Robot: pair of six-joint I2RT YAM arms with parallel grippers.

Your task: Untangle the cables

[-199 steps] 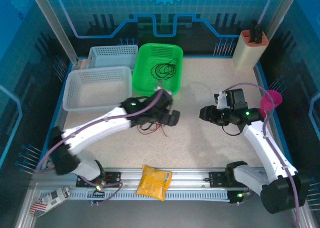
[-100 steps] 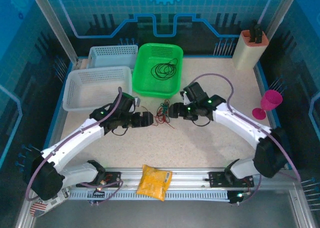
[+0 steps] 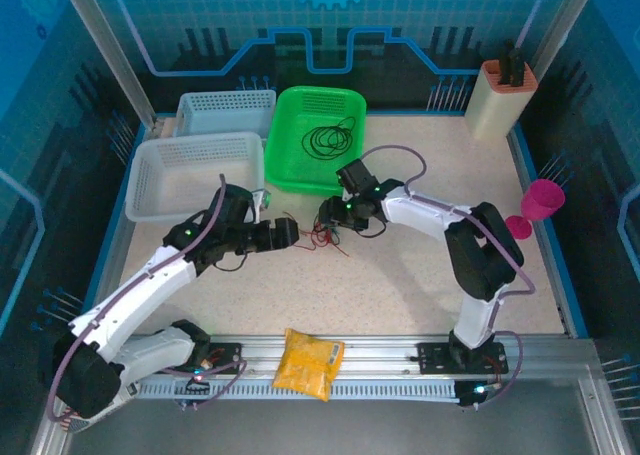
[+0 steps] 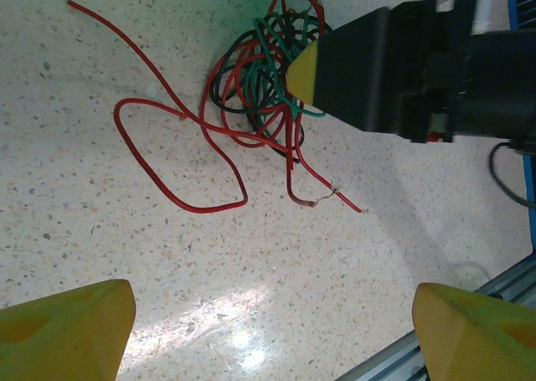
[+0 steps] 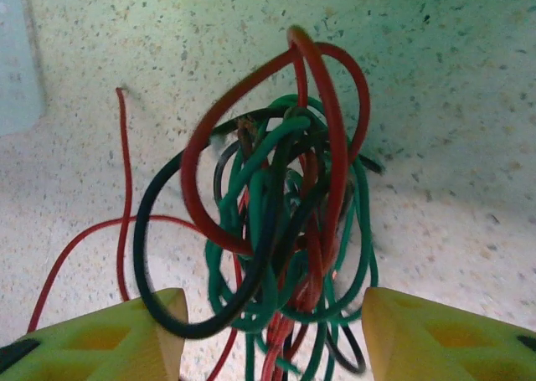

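Cables: the cables (image 3: 326,232) lay as one red, green and black knot on the table (image 3: 410,275), near the front rim of the green basket (image 3: 300,180).
Loose end: a red strand (image 4: 159,159) looped out of the knot, flat on the table.
Right hand: my right gripper (image 5: 276,339) stood at the knot on the side away from the green basket's left corner. Its jaws were apart, with the raised loops between my fingers (image 5: 109,339) and a gap on one side, so nothing was pinched.
Left hand: my left gripper (image 4: 268,331) was spread wide and held nothing. It pointed at the knot from the other side, just short of it.
In the green basket: a black cable loop (image 3: 328,138) lay apart from the knot.
Beside the green basket: a white basket (image 3: 150,190) sat against its left wall.
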